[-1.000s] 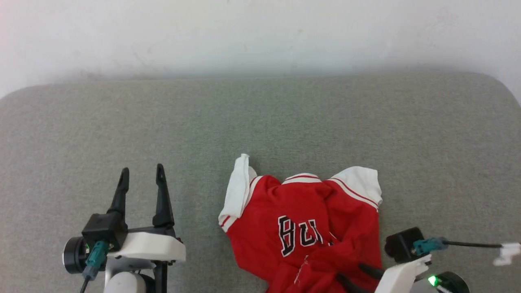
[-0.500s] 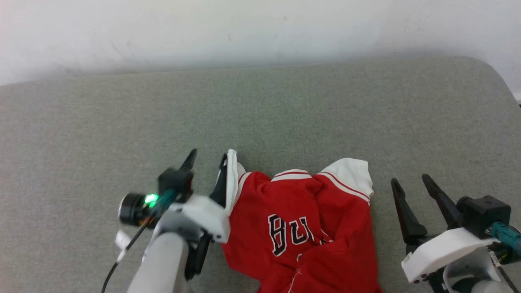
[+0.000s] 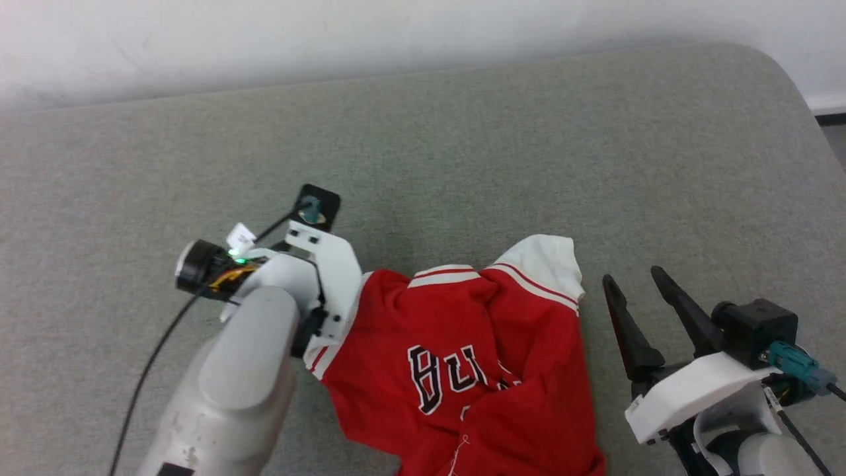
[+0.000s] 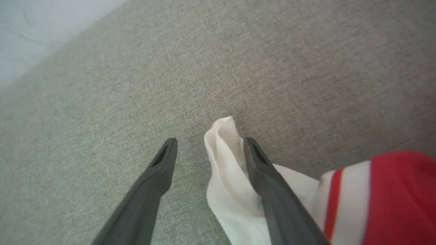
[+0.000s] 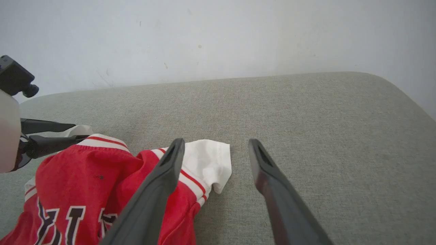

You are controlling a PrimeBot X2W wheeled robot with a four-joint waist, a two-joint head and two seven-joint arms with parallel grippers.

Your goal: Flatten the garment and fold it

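The garment (image 3: 462, 357) lies crumpled on the grey cushion, a red jersey with white sleeves, striped trim and block lettering; its lower part runs off the head view's bottom edge. My left wrist (image 3: 317, 264) covers its left sleeve. In the left wrist view my left gripper (image 4: 210, 143) is open, with the upright fold of that white sleeve (image 4: 224, 163) between the fingers, against the right one. My right gripper (image 3: 633, 281) stands open just right of the garment, holding nothing. In the right wrist view its fingers (image 5: 160, 183) frame the other white sleeve (image 5: 207, 163).
The grey fabric cushion (image 3: 462, 145) stretches wide behind and to both sides of the garment. A white wall (image 3: 330, 39) runs along its far edge. The cushion's rounded corner (image 3: 786, 73) and a strip of dark floor (image 3: 834, 119) lie at the far right.
The head camera has shifted. My left arm swung right from the bare cushion to the garment's left sleeve. My right gripper pulled off the garment's lower part and now stands open beside it.
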